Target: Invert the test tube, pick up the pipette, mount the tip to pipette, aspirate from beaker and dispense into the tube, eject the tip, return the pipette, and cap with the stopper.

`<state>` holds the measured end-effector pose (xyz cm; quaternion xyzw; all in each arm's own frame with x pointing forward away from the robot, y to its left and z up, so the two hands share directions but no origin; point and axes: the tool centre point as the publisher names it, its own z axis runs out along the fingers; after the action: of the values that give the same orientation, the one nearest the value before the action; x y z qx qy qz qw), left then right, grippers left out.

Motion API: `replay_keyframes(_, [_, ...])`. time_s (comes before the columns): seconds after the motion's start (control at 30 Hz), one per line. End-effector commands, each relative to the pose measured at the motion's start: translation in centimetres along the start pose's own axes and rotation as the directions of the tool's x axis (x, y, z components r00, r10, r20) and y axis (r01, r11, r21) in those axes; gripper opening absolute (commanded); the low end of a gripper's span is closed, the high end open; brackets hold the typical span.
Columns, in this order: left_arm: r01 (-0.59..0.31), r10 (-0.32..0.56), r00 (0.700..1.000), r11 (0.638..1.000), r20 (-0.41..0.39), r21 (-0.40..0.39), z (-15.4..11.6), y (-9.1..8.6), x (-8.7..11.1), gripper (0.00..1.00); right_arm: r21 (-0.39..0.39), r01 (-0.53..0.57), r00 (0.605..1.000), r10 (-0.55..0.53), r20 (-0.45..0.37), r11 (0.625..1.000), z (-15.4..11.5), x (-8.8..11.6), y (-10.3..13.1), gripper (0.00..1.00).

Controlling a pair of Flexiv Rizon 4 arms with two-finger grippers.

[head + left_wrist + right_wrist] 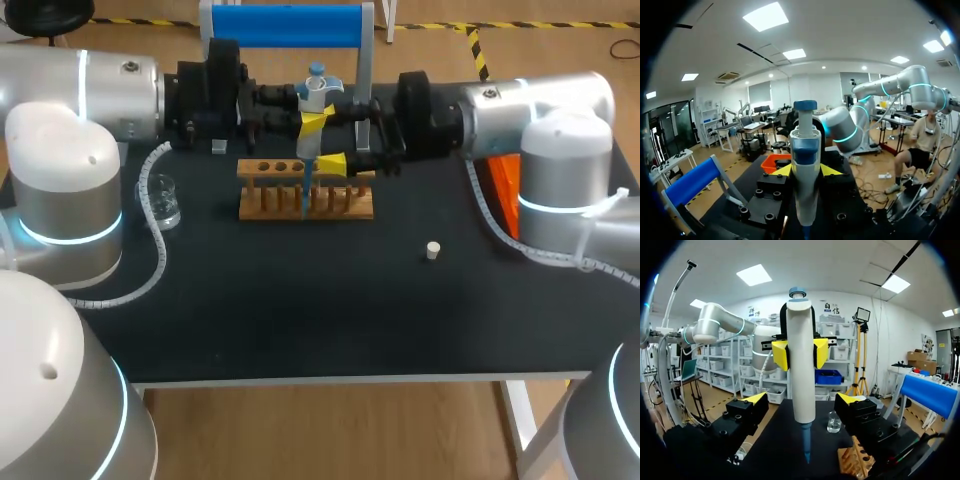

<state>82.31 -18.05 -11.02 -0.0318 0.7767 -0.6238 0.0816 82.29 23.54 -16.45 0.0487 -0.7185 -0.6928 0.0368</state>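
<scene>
White pipette (801,385) upright inside left tool (800,353)

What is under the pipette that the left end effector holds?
The pipette aims its blue tip down at bare table in front of the wooden test tube rack.

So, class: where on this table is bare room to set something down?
Free: the front strip of the table, between rack and near edge, left of the stopper. Crowded: over the rack, around the pipette, left gripper and right gripper.
</scene>
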Motion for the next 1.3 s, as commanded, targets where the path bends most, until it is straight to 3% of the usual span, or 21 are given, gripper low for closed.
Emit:
replay_keyframes(0.03, [0.0,0.0,1.0,1.0,0.001,0.0,0.0,0.0,0.0,0.0,0.003,0.003,1.0,-0.003,-0.008,1.0,0.6,-0.6,0.3,0.89])
replay_keyframes(1.17, [0.0,0.0,1.0,1.0,0.001,0.0,0.0,0.0,0.0,0.0,-0.025,0.004,1.0,-0.005,-0.029,1.0,2.9,-1.0,0.3,0.66])
replay_keyframes(1.3, [0.0,0.0,1.0,1.0,0.001,0.0,0.0,0.0,0.0,0.0,-0.026,0.005,0.999,-0.006,-0.034,1.0,3.0,-0.9,0.4,0.59])
